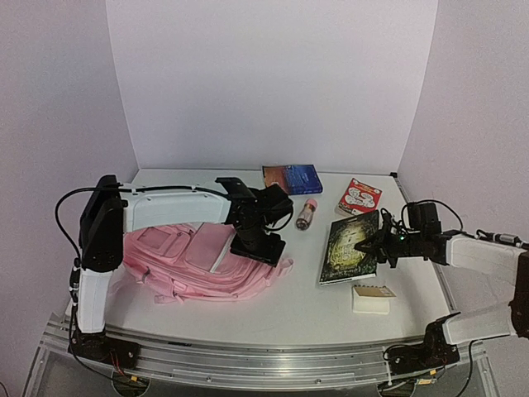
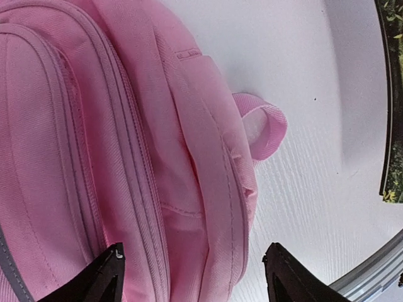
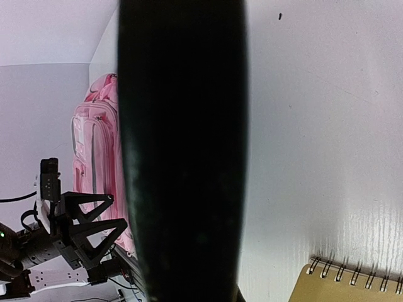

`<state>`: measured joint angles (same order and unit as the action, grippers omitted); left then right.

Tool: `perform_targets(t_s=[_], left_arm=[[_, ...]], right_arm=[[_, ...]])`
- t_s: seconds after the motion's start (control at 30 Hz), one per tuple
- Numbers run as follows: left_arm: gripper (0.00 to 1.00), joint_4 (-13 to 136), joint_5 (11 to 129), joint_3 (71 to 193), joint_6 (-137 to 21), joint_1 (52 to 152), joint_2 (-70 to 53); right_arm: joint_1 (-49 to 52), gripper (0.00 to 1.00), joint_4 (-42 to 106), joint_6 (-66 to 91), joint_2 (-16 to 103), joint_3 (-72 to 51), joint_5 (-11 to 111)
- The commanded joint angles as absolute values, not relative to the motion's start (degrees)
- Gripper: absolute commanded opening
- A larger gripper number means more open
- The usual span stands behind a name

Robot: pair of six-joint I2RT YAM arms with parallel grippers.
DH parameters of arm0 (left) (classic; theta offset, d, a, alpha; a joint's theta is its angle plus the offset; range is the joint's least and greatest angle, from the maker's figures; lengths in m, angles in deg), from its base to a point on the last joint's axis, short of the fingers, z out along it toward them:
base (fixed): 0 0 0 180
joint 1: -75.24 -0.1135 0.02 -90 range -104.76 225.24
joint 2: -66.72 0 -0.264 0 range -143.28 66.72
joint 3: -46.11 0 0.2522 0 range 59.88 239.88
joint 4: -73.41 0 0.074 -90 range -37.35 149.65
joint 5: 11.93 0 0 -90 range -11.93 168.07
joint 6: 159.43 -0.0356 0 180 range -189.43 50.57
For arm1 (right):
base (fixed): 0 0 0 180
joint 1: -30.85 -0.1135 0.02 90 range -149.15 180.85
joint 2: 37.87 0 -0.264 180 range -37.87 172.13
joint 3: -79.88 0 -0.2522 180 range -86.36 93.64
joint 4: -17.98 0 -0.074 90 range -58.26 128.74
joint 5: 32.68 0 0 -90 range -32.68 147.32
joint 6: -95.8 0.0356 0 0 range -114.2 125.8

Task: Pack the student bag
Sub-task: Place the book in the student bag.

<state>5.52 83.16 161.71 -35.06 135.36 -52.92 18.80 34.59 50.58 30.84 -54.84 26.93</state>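
Top external is showing nothing visibly packed — book (image 1: 351, 248) held outside the student bag (image 1: 178, 258); left gripper (image 2: 194, 255) gaping, right gripper (image 1: 382, 241) closed

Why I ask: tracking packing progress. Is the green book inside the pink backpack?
No, the green book is held up in the right gripper, off to the right of the pink backpack and apart from it.
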Motion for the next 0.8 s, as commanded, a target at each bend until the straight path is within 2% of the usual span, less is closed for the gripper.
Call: perform_targets(t_s=[0.0,0.07,0.3,0.33,0.6,0.77], left_arm=[[0.69,1.69,85.61,167.64,-35.11,135.62,-55.64],[0.61,0.74,86.19,168.71,-34.91,135.62,-56.74],[0.06,-0.86,87.4,170.23,-34.46,135.58,-57.5],[0.01,-0.65,87.41,170.17,-34.43,135.59,-57.14],[0.0,-0.43,94.53,171.87,-33.61,135.61,-49.05],[0.0,-2.12,98.93,177.02,-34.26,135.53,-44.03]], right_arm=[[18.58,0.0,31.48,49.54,28.31,-55.01,25.33],[18.56,0.0,31.56,49.55,28.13,-55.22,25.44],[18.55,0.0,31.62,49.52,27.8,-55.28,25.65],[18.55,0.0,31.65,49.51,27.7,-55.23,25.65],[17.64,0.0,27.95,51.79,26.38,-55.11,22.93],[8.99,0.0,23.61,52.53,28.64,-51.48,24.98]])
